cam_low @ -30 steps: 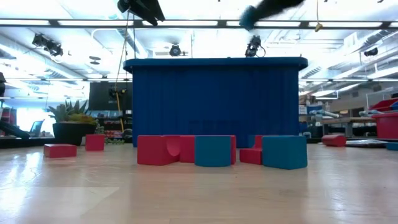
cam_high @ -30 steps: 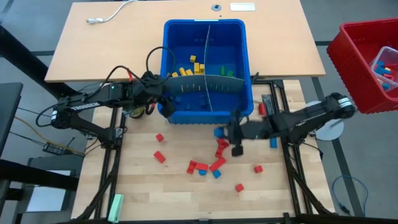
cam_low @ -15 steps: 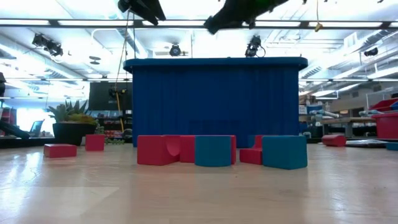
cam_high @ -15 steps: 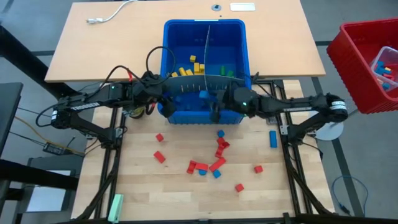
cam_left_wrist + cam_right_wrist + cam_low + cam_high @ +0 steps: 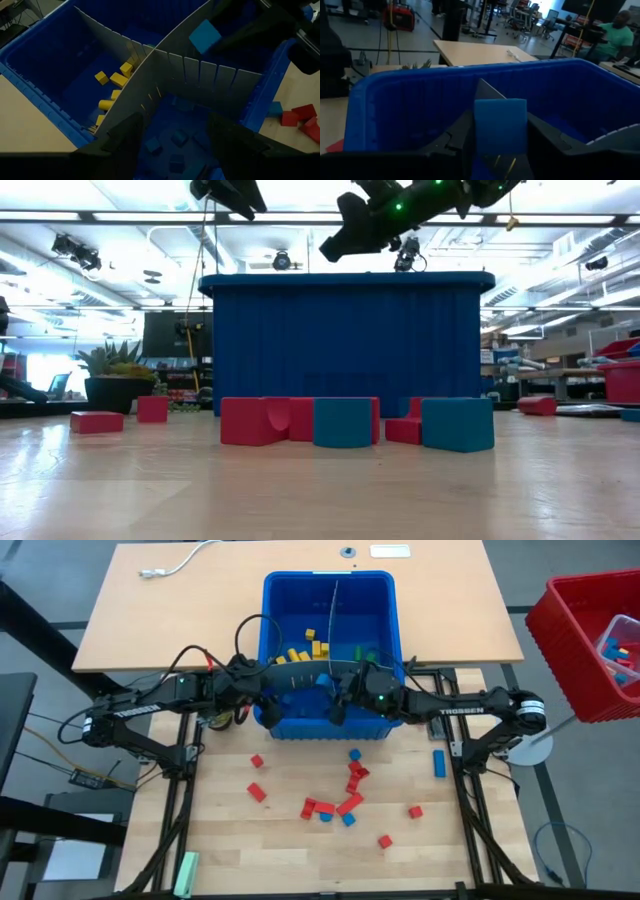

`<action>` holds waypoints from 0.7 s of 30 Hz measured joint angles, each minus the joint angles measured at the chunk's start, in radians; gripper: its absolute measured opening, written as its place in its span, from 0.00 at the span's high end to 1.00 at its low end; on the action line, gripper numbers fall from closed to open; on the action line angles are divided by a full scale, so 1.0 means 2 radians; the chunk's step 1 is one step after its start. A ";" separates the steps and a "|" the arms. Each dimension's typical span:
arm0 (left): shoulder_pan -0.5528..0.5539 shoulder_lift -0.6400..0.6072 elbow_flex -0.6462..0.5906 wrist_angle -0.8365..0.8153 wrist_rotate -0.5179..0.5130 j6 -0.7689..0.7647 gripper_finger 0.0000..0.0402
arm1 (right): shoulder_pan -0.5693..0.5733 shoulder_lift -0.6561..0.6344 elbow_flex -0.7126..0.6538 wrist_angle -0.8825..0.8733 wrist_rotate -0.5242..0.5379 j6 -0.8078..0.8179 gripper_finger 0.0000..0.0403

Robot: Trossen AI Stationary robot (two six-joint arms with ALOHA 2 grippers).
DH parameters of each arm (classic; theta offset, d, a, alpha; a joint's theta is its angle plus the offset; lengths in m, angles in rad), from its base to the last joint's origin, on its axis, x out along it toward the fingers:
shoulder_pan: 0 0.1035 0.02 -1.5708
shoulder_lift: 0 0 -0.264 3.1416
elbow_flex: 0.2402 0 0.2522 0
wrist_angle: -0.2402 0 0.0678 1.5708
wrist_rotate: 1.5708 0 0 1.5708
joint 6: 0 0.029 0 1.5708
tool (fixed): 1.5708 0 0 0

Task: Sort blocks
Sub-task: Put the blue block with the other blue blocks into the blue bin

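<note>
My right gripper (image 5: 334,700) hangs over the near part of the blue bin (image 5: 330,582), shut on a blue block (image 5: 500,125). The same block shows in the left wrist view (image 5: 204,36) above the grey dividers (image 5: 150,75). Yellow blocks (image 5: 305,648) lie in the bin's far left compartment, green ones (image 5: 362,653) in the far right, blue ones (image 5: 172,145) in the near part. Red and blue blocks (image 5: 340,802) lie loose on the table in front of the bin. My left gripper (image 5: 262,690) waits open above the bin's near left corner. My right gripper pinches the blue block between its two fingers, which lie on two opposite sides (image 5: 478,130) of it. The fingers come almost level from the table's right side. The block is lifted clear, above the bin's near compartment, with its flat face upright.
A red basket (image 5: 590,640) with more blocks stands off the table at the right. A single blue block (image 5: 438,762) lies near the right arm's frame, and a pale green bar (image 5: 186,873) at the near left. A person (image 5: 615,30) sits in the room behind.
My right gripper has gone from above the loose blocks toward the table's far edge and left, carrying the blue block over the bin's near rim. It has tipped from a slant to nearly level. The blocks on the table lie as before.
</note>
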 joint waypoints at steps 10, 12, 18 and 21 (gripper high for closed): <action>0.000 0.000 0.000 0.000 0.000 0.000 0.42 | 0.002 -0.008 0.000 -0.006 -0.015 -0.002 0.41; 0.000 0.000 0.000 -0.001 0.000 -0.001 0.42 | 0.008 -0.028 0.000 -0.033 -0.014 -0.004 0.37; 0.000 0.000 0.000 -0.001 0.002 -0.002 0.42 | 0.044 -0.111 0.000 -0.148 -0.021 -0.005 0.34; 0.000 0.000 0.000 -0.001 0.002 -0.002 0.42 | 0.072 -0.153 0.000 -0.207 -0.046 0.004 0.36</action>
